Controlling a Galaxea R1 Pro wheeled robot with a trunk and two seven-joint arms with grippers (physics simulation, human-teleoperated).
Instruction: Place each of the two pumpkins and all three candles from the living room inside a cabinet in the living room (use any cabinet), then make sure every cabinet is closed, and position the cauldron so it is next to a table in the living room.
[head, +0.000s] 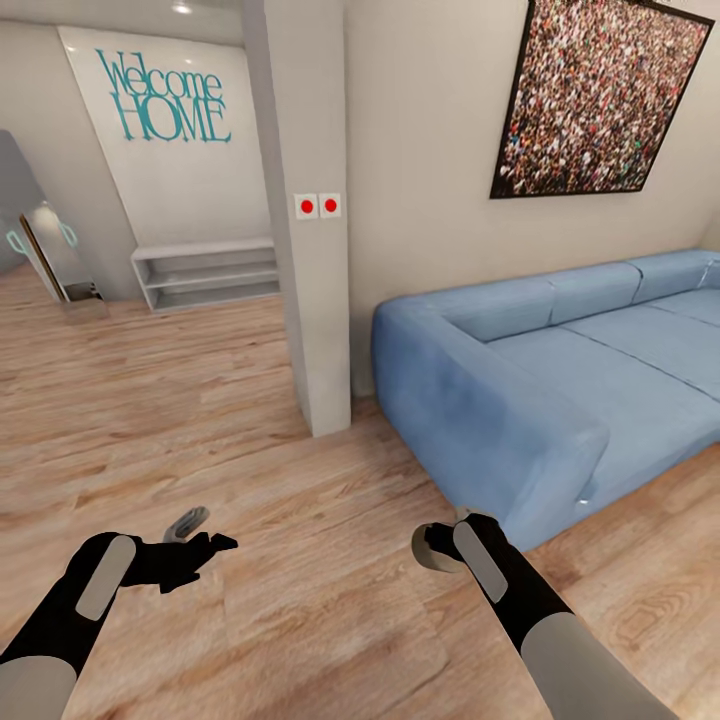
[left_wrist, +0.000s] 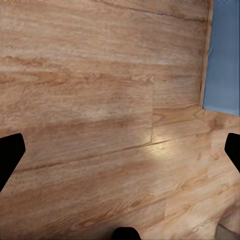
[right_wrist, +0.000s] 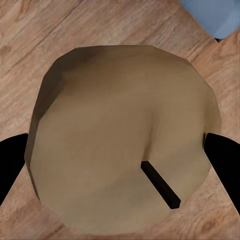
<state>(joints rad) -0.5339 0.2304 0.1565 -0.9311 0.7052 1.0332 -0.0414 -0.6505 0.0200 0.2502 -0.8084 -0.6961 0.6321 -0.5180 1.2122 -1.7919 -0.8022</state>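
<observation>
At 5 o'clock our right end effector (head: 437, 548) clamps a tan, round candle (right_wrist: 125, 140); at 7 o'clock our left end effector (head: 205, 548) hangs spread and empty above the wooden floor (head: 300, 560). Farther off at 2 o'clock sits the blue sofa (head: 560, 380).

Sofa (head: 560, 370) at 2 o'clock, against wall under framed picture (head: 600, 95). Pillar (head: 305, 210) at 12, just left of sofa. Shelf unit (head: 205, 272) at 11, behind pillar, below wall lettering (head: 165, 97).
</observation>
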